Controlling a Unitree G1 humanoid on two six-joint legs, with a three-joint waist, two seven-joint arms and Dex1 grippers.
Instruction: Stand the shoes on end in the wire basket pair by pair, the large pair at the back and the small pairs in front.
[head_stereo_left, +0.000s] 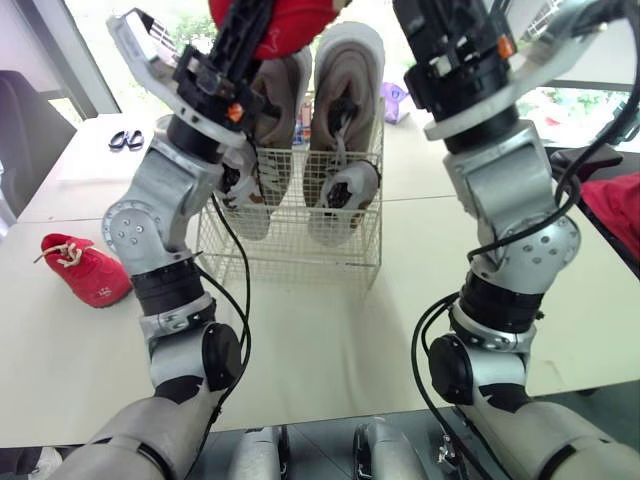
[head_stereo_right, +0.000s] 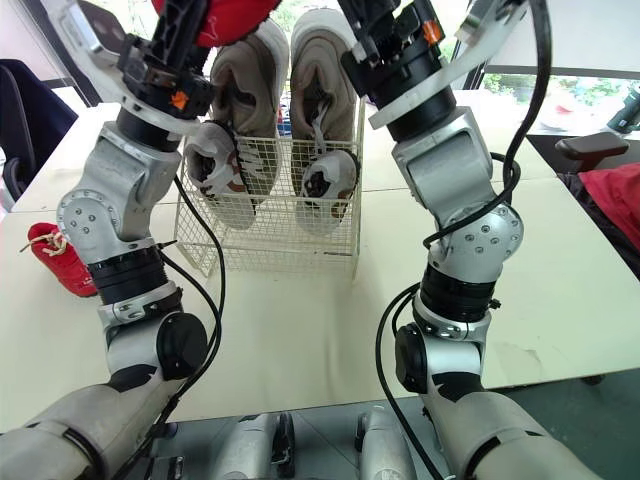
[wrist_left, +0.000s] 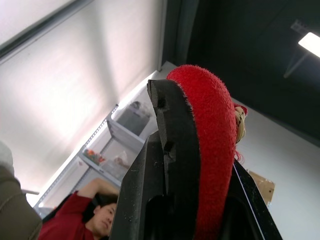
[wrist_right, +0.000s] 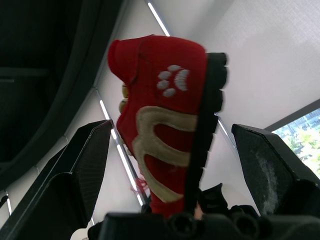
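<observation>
So the left tool (wrist_left: 200, 130) is clamped on a red shoe (head_stereo_left: 290, 25) and has it way up at the top centre of the head views, above the wire basket (head_stereo_left: 290, 235). From the head camera you mostly get the shoe's rounded red edge against the black finger (head_stereo_left: 240, 40).

The left wrist view is a close-up of the grip. One black finger is pressed flat against the fuzzy red side, the other finger is on the far side, and the shoe is pinched between them. That view also catches a person in a red top (wrist_left: 75, 225) and a shelf (wrist_left: 110, 150) in the background.

The right wrist view gives the best look at the shoe itself: white paw print, beige stripe, black sole. It's framed between the two fingers of the right tool (wrist_right: 170, 127), which are spread wide with nothing in them. The shoe looks to be further out than the fingertips, not touching either one.

Back in the head views, the basket sits mid-frame on the worktop (head_stereo_left: 330, 330). A big beige pair (head_stereo_left: 345, 90) stands on end at the back, poking well above the rim. A small grey pair (head_stereo_left: 340, 200) stands in front of it, and the left arm partly covers the left one of each pair.

The second red shoe (head_stereo_left: 85, 270) lies at the left edge of the frame on the worktop, laces up and well apart from the basket. There's also a small black thing (head_stereo_left: 125, 140) at upper left, too small to say what it is.
</observation>
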